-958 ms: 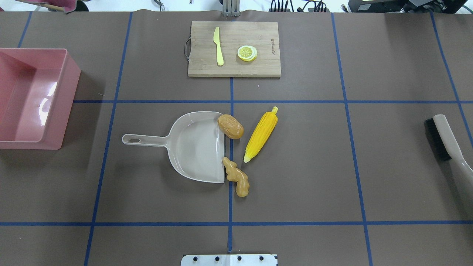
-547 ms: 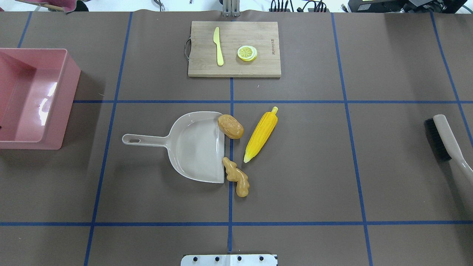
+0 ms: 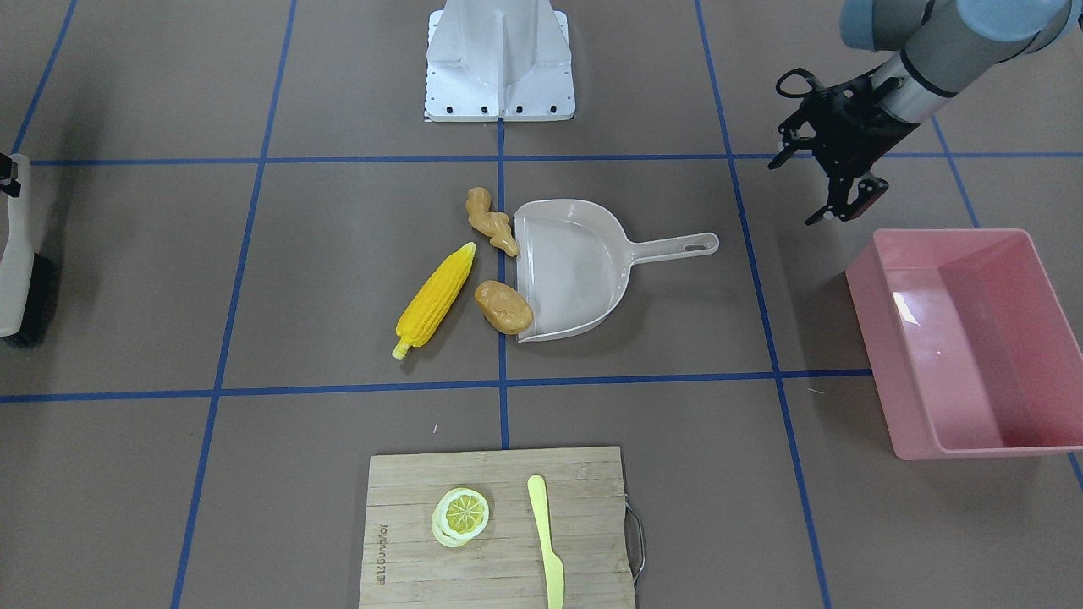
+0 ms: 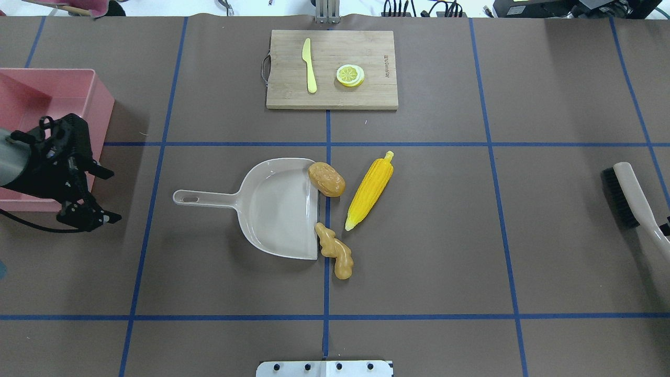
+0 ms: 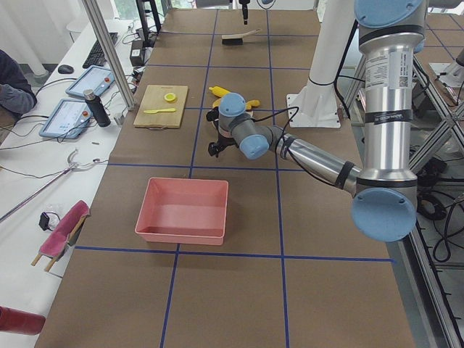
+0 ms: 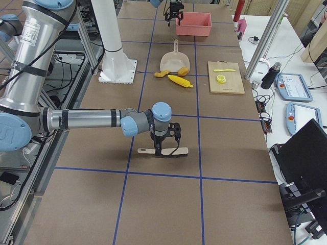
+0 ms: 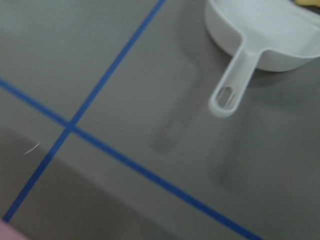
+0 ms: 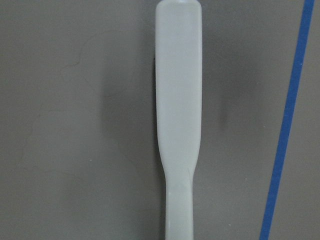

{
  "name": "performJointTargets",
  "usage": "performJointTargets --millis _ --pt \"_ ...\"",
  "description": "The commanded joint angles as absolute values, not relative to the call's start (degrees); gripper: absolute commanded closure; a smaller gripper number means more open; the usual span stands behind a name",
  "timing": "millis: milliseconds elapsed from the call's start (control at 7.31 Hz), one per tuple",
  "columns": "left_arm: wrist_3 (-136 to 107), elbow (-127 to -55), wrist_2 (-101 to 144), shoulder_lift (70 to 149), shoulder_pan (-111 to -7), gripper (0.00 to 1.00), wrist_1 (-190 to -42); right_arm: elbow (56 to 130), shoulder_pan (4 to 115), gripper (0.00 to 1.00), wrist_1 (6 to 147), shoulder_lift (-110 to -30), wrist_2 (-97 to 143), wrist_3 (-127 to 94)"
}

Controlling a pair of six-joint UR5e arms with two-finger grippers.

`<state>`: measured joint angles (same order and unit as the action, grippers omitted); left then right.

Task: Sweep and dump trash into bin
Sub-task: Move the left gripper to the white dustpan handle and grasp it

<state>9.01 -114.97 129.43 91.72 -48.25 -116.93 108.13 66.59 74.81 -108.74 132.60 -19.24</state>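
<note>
The yellow corn cob (image 4: 369, 191) (image 3: 436, 300), brown potato (image 4: 326, 179) (image 3: 503, 306) and tan ginger root (image 4: 335, 251) (image 3: 491, 220) lie on the table at the open mouth of the beige dustpan (image 4: 277, 209) (image 3: 575, 271). The pink bin (image 4: 99, 94) (image 3: 880, 372) stands at the table's left end. My left gripper (image 4: 114, 196) (image 3: 794, 194) is open and empty, beside the bin and left of the dustpan handle (image 7: 235, 85). My right gripper (image 6: 166, 145) hovers over the brush handle (image 8: 178, 100); it is open.
The brush (image 4: 631, 196) (image 3: 17, 271) lies at the table's right end. A wooden cutting board (image 4: 366, 97) with a pale yellow knife (image 4: 310, 65) and a lemon slice (image 4: 350, 75) sits at the far middle. The robot base plate (image 4: 324, 368) is at the near edge.
My left arm has come into the overhead view at the left, in front of the bin. A bit of my right gripper now shows at the right edge by the brush handle.
</note>
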Motion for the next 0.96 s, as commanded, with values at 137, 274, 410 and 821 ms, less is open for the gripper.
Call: performJointTargets --millis 137,274,410,821 --pt "21.62 -113.03 127.88 94.39 -46.93 0.01 -116.81 104.35 63.46 0.00 71.92 -108.90 129.29 -19.25" --pt "21.62 -113.29 127.36 94.92 -46.93 0.01 -116.63 103.46 63.11 0.00 70.85 -108.55 129.46 -19.34" --pt "21.71 -112.68 125.09 95.01 -46.76 0.01 -117.07 103.10 62.67 0.00 70.58 -108.54 129.81 -19.34" --pt "22.41 -108.75 124.81 100.08 -46.50 0.01 -116.63 103.10 59.69 0.00 70.58 -108.46 131.05 -19.34"
